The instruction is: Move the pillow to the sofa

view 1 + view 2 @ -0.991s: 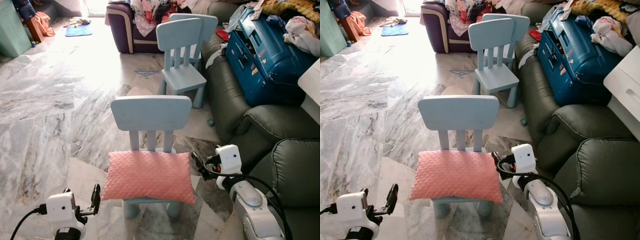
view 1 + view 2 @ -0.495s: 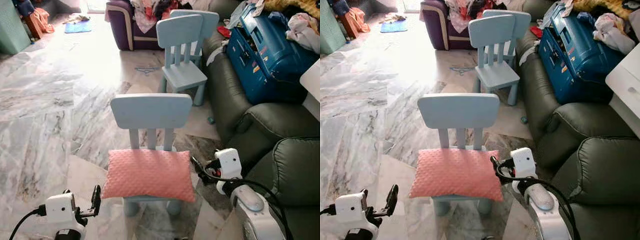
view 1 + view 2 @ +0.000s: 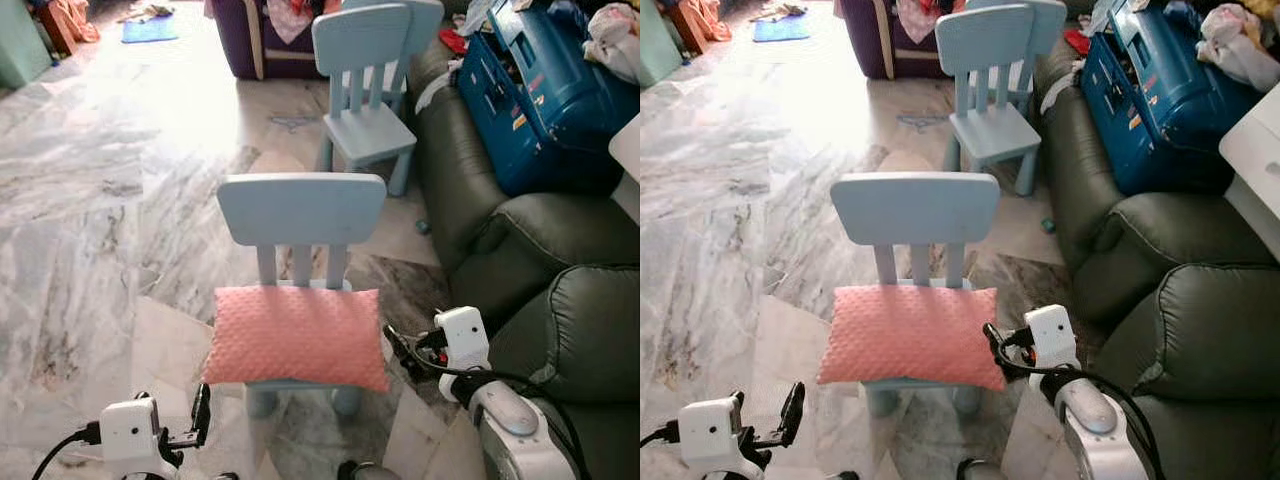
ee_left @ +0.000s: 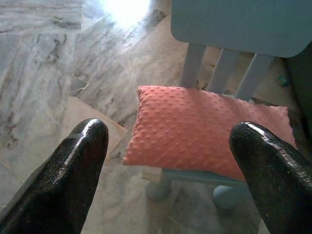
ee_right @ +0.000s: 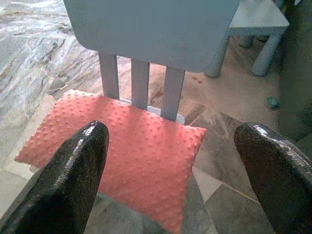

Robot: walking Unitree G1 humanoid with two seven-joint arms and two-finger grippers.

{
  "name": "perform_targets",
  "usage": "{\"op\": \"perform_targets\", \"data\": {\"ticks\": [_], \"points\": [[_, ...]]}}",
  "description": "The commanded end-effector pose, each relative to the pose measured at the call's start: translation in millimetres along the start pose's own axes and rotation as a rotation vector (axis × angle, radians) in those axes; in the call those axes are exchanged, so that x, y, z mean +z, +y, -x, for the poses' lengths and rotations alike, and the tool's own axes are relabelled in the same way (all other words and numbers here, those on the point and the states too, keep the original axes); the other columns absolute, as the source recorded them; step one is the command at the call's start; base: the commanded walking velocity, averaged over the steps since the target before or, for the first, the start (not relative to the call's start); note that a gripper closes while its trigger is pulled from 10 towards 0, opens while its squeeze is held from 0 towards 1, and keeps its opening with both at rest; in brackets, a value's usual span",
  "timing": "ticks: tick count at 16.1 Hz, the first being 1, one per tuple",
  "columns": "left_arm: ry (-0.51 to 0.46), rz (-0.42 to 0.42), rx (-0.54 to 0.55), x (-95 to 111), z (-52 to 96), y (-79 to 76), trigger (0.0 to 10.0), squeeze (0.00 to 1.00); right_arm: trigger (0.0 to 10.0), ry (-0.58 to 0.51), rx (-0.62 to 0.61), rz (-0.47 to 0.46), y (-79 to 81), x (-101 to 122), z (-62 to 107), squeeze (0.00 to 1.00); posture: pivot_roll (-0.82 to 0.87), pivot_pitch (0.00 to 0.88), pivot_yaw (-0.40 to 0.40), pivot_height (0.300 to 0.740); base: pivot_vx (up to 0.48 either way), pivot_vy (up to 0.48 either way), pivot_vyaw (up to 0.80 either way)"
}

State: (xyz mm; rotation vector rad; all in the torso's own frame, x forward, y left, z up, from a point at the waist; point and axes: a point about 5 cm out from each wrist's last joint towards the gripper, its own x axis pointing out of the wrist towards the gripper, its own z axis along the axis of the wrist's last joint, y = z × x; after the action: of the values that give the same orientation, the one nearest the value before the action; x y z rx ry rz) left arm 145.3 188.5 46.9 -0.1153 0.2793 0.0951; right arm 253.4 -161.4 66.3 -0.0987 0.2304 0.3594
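Now the robot has bent closer: both arms sit lower than a second ago. Left tool [image 3: 201, 415] and right tool [image 3: 398, 347], fingers spread, flank the pink pillow [image 3: 296, 336] lying ungrasped on the blue chair [image 3: 300, 208]; the sofa [image 3: 590, 325] waits rightward.

Two silver robot arms reach forward from the near edge, one on each side. The left gripper [image 3: 201, 420] sits low at the near left, its two black fingers [image 4: 73, 165] spread wide apart and holding nothing. The right gripper [image 3: 395, 350] is raised a little farther forward at the near right, its white wrist block trailing black cables, its fingers [image 5: 73, 170] also spread wide and empty.
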Motion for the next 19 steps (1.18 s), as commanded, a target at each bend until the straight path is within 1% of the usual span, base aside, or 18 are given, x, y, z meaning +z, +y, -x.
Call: {"op": "perform_targets", "data": {"ticks": [1, 5, 6, 9, 11, 12, 19], "points": [[0.016, -0.016, 0.011, -1.0, 3.5, 1.7, 10.0, 0.00, 10.0, -0.002, 0.007, 0.008, -0.6, 2.3, 3.2, 0.00, -0.12, 0.230, -0.013, 0.732, 0.000, 0.000, 0.00], [0.018, -0.016, 0.013, -0.8, 2.4, 1.7, 10.0, 0.00, 10.0, 0.011, 0.019, 0.022, 0.7, 2.0, 2.8, 0.00, -0.12, 0.229, -0.016, 0.732, 0.000, 0.000, 0.00], [0.019, -0.015, 0.013, -0.9, 2.2, 1.8, 10.0, 0.00, 10.0, 0.012, 0.020, 0.021, 0.9, 2.0, 2.6, 0.00, -0.12, 0.229, -0.015, 0.723, 0.000, 0.000, 0.00], [0.023, -0.014, 0.010, -2.1, 2.0, 1.2, 10.0, 0.00, 10.0, 0.014, 0.021, 0.019, 1.5, 1.6, 2.7, 0.00, -0.12, 0.231, -0.013, 0.693, 0.000, 0.000, 0.00], [0.024, -0.015, 0.008, -2.3, 2.0, 1.3, 10.0, 0.00, 10.0, 0.017, 0.022, 0.015, 1.8, 0.5, 3.5, 0.00, -0.12, 0.232, -0.011, 0.666, 0.000, 0.000, 0.00], [0.024, -0.015, 0.007, -2.4, 2.0, 1.3, 10.0, 0.00, 10.0, 0.017, 0.022, 0.015, 1.8, 0.4, 3.7, 0.00, -0.12, 0.232, -0.011, 0.661, 0.000, 0.000, 0.00], [0.033, -0.015, 0.007, -5.2, 2.3, 2.2, 10.0, 0.00, 10.0, 0.022, 0.024, 0.016, 1.1, -0.7, 4.9, 0.00, -0.13, 0.240, -0.015, 0.577, 0.000, 0.000, 0.00]]}}
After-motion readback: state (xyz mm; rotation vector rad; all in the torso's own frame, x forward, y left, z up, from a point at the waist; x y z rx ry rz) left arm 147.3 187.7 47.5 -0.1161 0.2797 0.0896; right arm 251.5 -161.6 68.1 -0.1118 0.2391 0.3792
